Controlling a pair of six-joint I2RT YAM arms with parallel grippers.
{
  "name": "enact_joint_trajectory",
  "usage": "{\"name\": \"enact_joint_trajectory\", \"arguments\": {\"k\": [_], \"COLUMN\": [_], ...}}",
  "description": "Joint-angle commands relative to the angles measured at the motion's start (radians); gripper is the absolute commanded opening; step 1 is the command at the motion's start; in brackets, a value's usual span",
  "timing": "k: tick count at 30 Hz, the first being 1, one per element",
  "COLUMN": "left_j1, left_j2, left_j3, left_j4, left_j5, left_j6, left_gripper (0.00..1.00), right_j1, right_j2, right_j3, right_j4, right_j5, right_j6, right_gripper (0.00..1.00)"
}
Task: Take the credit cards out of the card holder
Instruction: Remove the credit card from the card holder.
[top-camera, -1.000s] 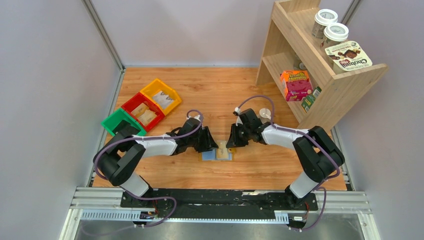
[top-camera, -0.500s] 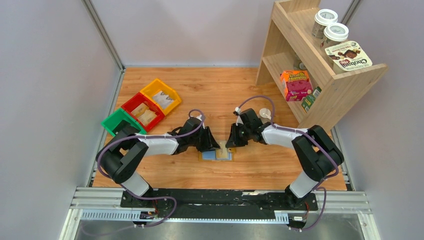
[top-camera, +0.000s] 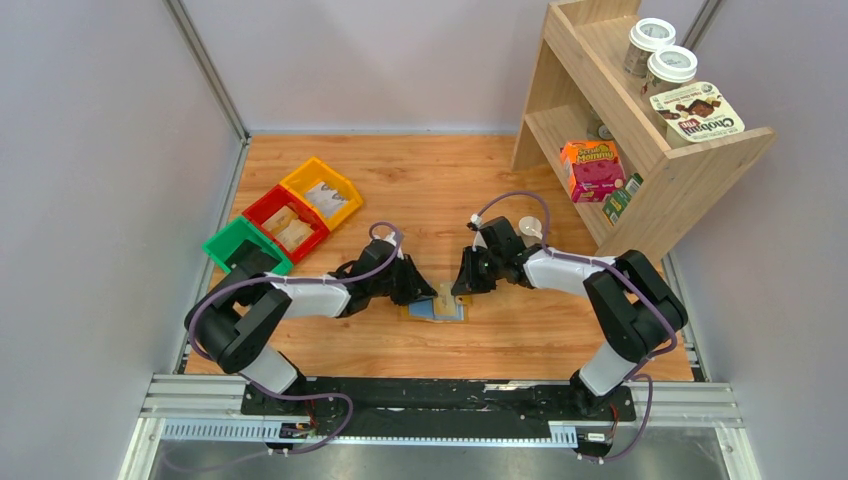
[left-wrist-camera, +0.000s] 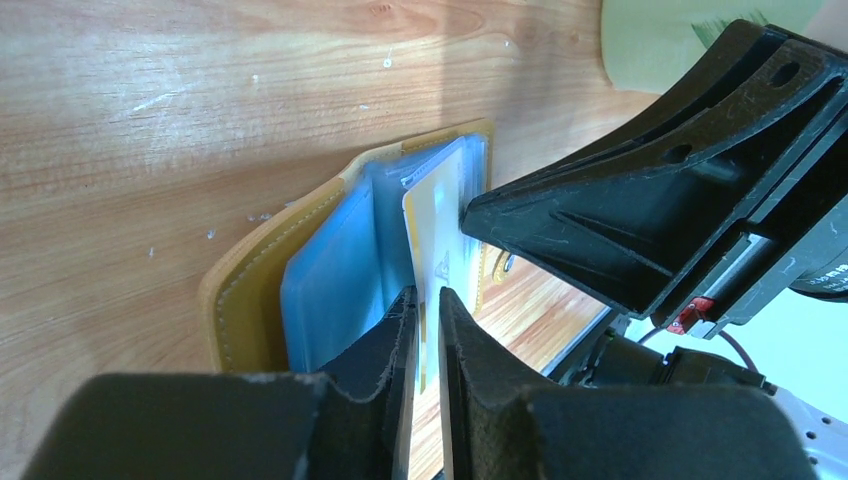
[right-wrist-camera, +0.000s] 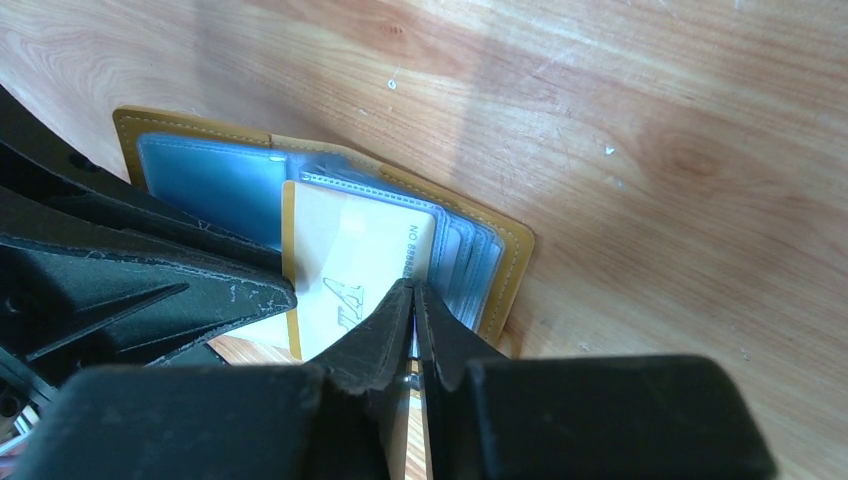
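Left hand (left-wrist-camera: 424, 300) closing on a cream credit card (left-wrist-camera: 436, 235) standing up out of the sleeves. Right hand (right-wrist-camera: 413, 292) pinched closed at that card's edge; I can't tell what it grips. Mustard card holder (left-wrist-camera: 240, 290) lies open on the counter (left-wrist-camera: 200, 100).

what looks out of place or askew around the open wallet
One cream card with a gold edge juts out of the open card holder, tilted up from its blue sleeves. The left gripper is closing on it, so it looks mid-removal, not a fault. Nothing looks spilled or damaged.
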Motion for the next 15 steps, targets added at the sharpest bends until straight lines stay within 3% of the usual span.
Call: {"name": "enact_joint_trajectory", "arguments": {"k": [1, 7, 15], "left_j1": [-0.003, -0.003, -0.003], "left_j2": [-0.029, 0.009, 0.045], "left_j3": [-0.009, -0.015, -0.012], "left_j4": [0.174, 0.251, 0.272], "left_j5": [0.023, 0.046, 0.06], "left_j6": [-0.052, -0.077, -0.086], "left_gripper": [0.18, 0.17, 0.26], "right_j1": [0.003, 0.005, 0.002], "right_j2": [0.025, 0.028, 0.028], "right_j3": [-0.017, -0.018, -0.021], "right_j4": [0.009, 0.01, 0.012], "right_j5": [0.013, 0.01, 0.007], "right_j6": [0.002, 0.0, 0.003], "right_gripper": [0.12, 0.12, 0.12]}}
